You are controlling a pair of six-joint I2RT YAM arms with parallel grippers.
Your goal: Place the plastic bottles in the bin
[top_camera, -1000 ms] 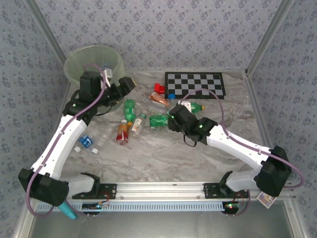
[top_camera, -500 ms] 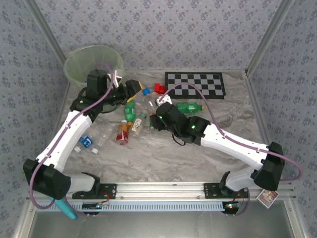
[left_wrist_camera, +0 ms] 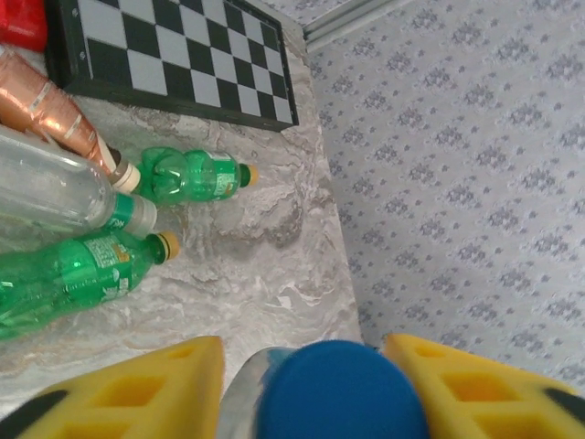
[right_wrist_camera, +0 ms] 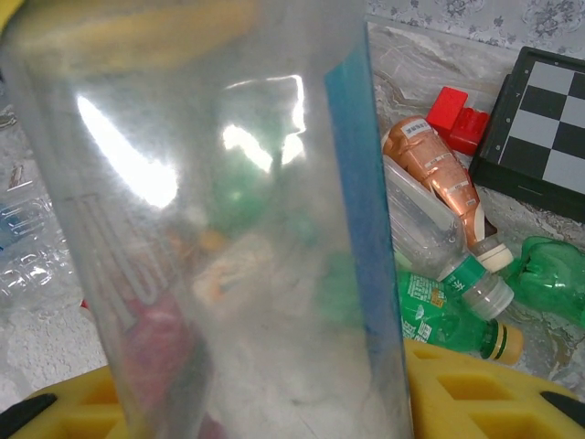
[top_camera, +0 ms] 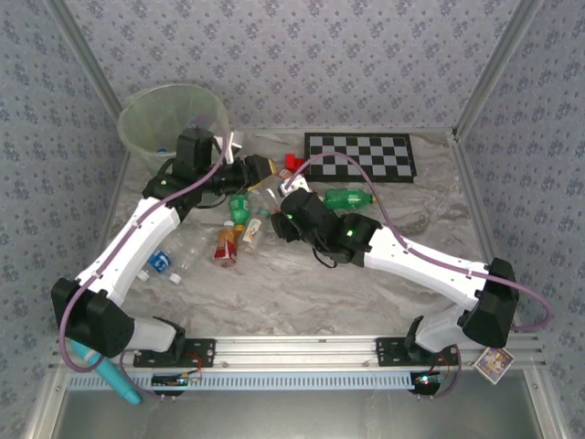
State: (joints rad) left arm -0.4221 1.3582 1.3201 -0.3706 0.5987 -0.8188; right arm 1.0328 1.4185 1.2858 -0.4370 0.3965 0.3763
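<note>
- The left claw (left_wrist_camera: 306, 380) is seen closed on a blue-capped bottle (left_wrist_camera: 340, 395) – the cap is pinched between the two yellow fingers (left_wrist_camera: 137, 389).
- In the overhead view this claw (top_camera: 259, 168) is held above the far middle of the tabletop (top_camera: 302, 283), just beside the right claw (top_camera: 291, 198).
- The right claw (right_wrist_camera: 274, 407) is closed around a clear bottle (right_wrist_camera: 228, 229) with a blue label strip; its yellow pads (right_wrist_camera: 475, 393) are pressed against the bottle's lower part.
- Both claws are gripping one and the same bottle.
- The bin (top_camera: 137, 123) is placed at the far left corner, well apart from both claws.
- Other bottles are left lying on the tabletop – a green one (top_camera: 347, 197) near the checkerboard (top_camera: 359, 155), an orange-red one (top_camera: 225, 245), and a clear one with a blue label (top_camera: 160, 262) at the left.
- A red block (right_wrist_camera: 457, 114) is seen just beside the checkerboard's edge.
</note>
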